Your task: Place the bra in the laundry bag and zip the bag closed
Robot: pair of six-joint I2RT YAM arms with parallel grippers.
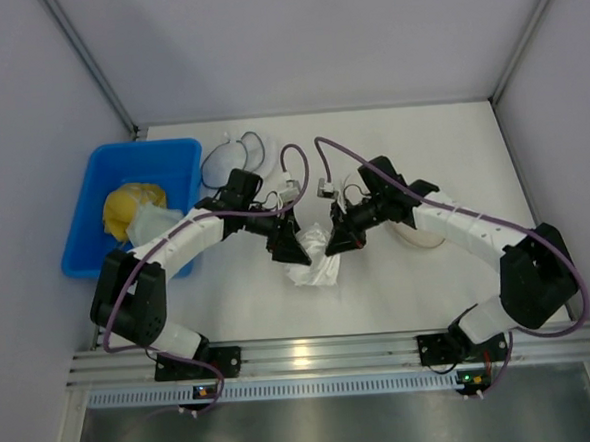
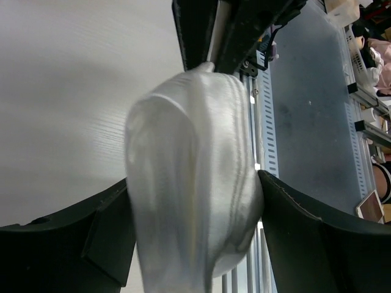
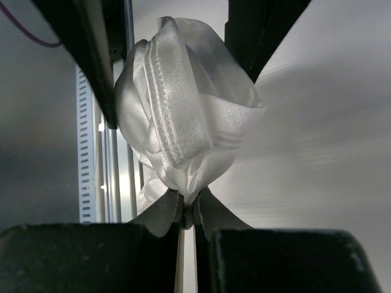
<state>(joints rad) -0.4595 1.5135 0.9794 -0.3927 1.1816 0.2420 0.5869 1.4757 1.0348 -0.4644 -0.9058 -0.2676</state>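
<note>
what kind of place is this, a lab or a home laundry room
Most likely a robotics lab cell: two arms bolted to an aluminium rail edging a white table, plain grey panel walls around it, a blue bin beside.

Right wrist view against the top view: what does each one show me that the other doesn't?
Only the right wrist view shows the right gripper with its jaws pinched shut on a fold of the bra. Only the top view shows the laundry bag partly under the right arm, the blue bin holding yellow cloth, and a black-rimmed pouch. Both show the bra between the two grippers, with the left gripper spread wide around it.
</note>
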